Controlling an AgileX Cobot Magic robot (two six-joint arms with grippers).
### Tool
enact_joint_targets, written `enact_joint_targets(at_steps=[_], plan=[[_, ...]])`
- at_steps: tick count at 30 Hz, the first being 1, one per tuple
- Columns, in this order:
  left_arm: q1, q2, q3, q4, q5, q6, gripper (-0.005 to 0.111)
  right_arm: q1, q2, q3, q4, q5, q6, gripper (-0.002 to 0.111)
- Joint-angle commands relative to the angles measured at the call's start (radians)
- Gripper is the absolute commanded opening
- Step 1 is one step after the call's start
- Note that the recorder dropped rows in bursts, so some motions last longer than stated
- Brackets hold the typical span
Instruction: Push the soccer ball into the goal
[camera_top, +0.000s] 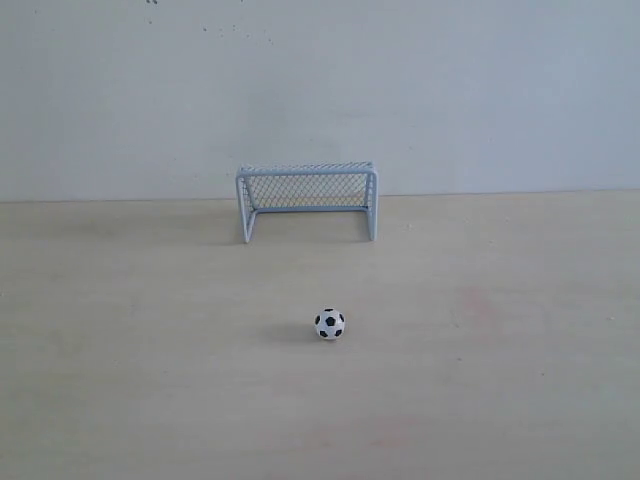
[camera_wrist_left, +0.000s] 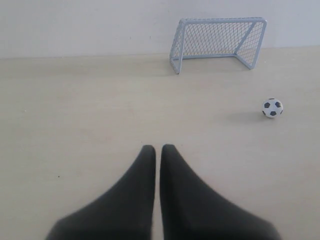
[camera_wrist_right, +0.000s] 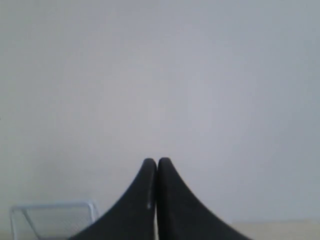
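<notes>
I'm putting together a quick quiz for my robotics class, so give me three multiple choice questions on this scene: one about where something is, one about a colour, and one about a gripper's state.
1. Where is the soccer ball relative to the goal?
A. Inside the net
B. On the table in front of its open mouth, apart from it
C. Behind the net

2. What colour are the soccer ball's patches?
A. Red
B. Black
C. Green

3. How is the left gripper?
A. Shut, holding nothing
B. Wide open
C. Shut on the soccer ball

Answers:
1 B, bare table shows between the two in the exterior view.
2 B, black patches on white.
3 A, its fingers meet with nothing between them, and the soccer ball lies well away.
</notes>
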Motion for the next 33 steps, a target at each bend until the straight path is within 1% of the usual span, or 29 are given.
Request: enact_joint_targets(at_steps=[1,2,4,6,8,9,12,17,21,25,29,33], plan=[[0.004,-0.002,0.004,-0.003,-0.006,0.002,0.004,-0.004,-0.004,-0.001,-0.011,-0.194,0.136,0.0],[0.004,-0.002,0.004,-0.003,-0.006,0.002,0.004,-0.004,-0.004,-0.02,-0.016,-0.197,0.16,0.0],[0.004,-0.002,0.004,-0.003,-0.006,0.002,0.004,-0.004,-0.004,-0.101,-0.055,-0.128,0.195,0.0],[0.004,-0.002,0.004,-0.003,-0.006,0.002,0.004,-0.004,-0.004,-0.196,-0.135,0.002,0.244,0.0],[0.004,-0.002,0.004,-0.003,-0.006,0.002,0.004,-0.004,0.038,-0.295,-0.201,0.148,0.354,0.0],[0.004,-0.002,0.004,-0.003,-0.006,0.002,0.004,-0.004,0.06,-0.327,-0.214,0.193,0.387,0.0],[0.004,-0.002,0.004,-0.003,-0.006,0.002,0.004,-0.004,0.162,-0.425,-0.216,0.329,0.374,0.0],[0.004,-0.002,0.004,-0.003,-0.006,0.002,0.004,-0.004,0.377,-0.529,-0.187,0.564,0.287,0.0],[0.004,-0.002,0.004,-0.003,-0.006,0.002,0.004,-0.004,0.537,-0.601,-0.081,0.749,0.127,0.0],[0.004,-0.002,0.004,-0.003,-0.006,0.002,0.004,-0.004,0.695,-0.68,0.108,0.932,-0.141,0.0],[0.004,-0.002,0.004,-0.003,-0.006,0.002,0.004,-0.004,0.807,-0.754,0.259,1.086,-0.329,0.0],[0.004,-0.002,0.004,-0.003,-0.006,0.002,0.004,-0.004,0.911,-0.826,0.449,1.229,-0.504,0.0]])
